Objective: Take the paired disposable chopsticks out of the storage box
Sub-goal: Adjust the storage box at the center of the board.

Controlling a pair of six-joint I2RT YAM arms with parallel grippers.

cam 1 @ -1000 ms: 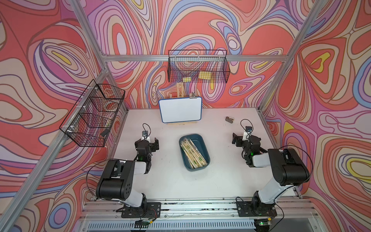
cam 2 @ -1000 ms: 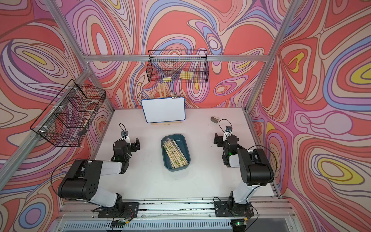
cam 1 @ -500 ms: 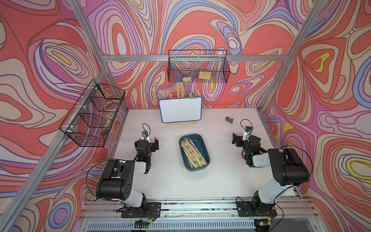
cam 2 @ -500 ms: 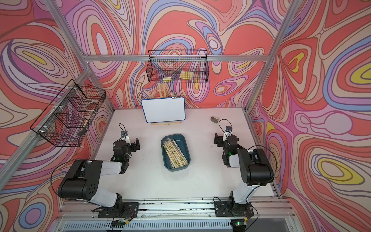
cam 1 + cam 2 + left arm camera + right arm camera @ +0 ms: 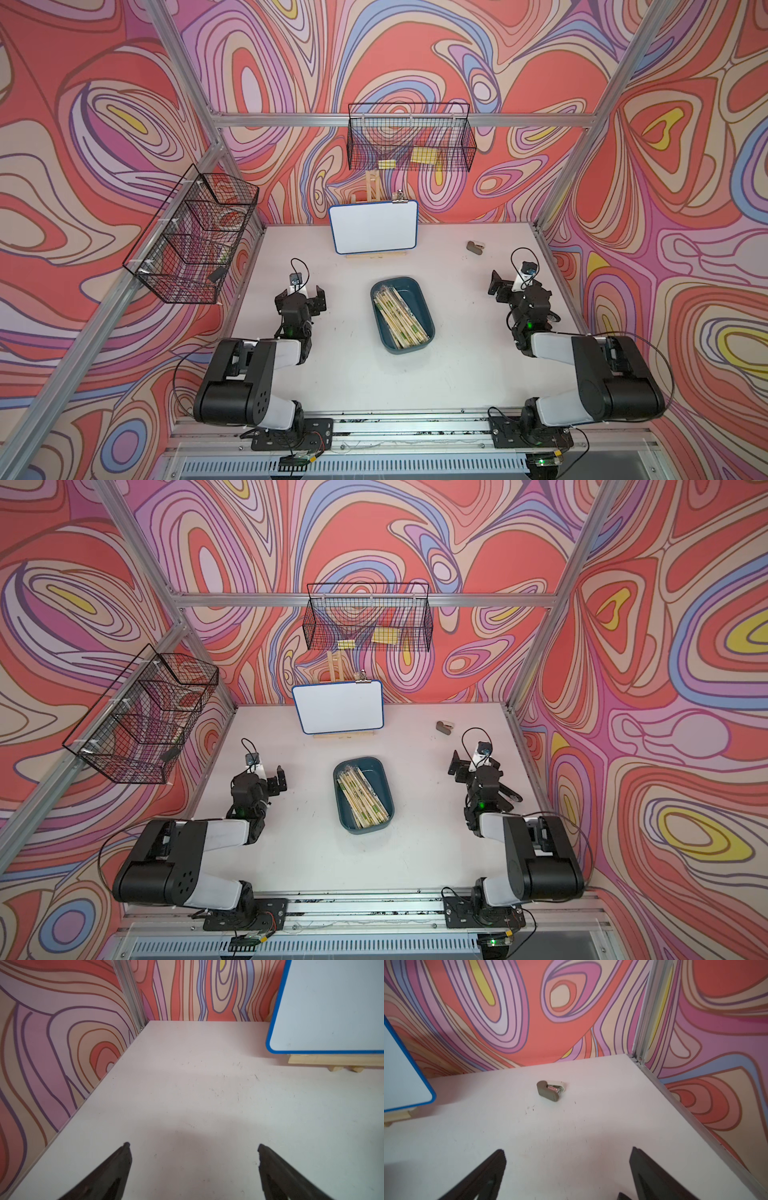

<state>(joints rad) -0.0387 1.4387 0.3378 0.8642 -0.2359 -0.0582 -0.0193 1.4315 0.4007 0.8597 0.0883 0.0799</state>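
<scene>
Left gripper [image 5: 193, 1144], right gripper [image 5: 567, 1149] — the 2 gape empty; paired disposable chopsticks [image 5: 399, 318] lie in the storage box [image 5: 411, 286] between them.

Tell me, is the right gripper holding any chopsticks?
No, the right gripper is open and empty, with only the table showing between its jaws.

Nothing legible; print on the chopsticks [image 5: 400, 318] is too small

Right gripper [image 5: 567, 1149]: lower frame, two dark fingers spread wide, bare table between them.
Table [image 5: 591, 1118]: white, scuffed, fills the lower half.
Small olive-and-white object [image 5: 550, 1091]: frame centre, lying on the table.
Whiteboard [image 5: 402, 1072]: left edge, blue-rimmed, cropped.
Wall [image 5: 529, 1012]: upper frame, swirl-patterned.
</scene>
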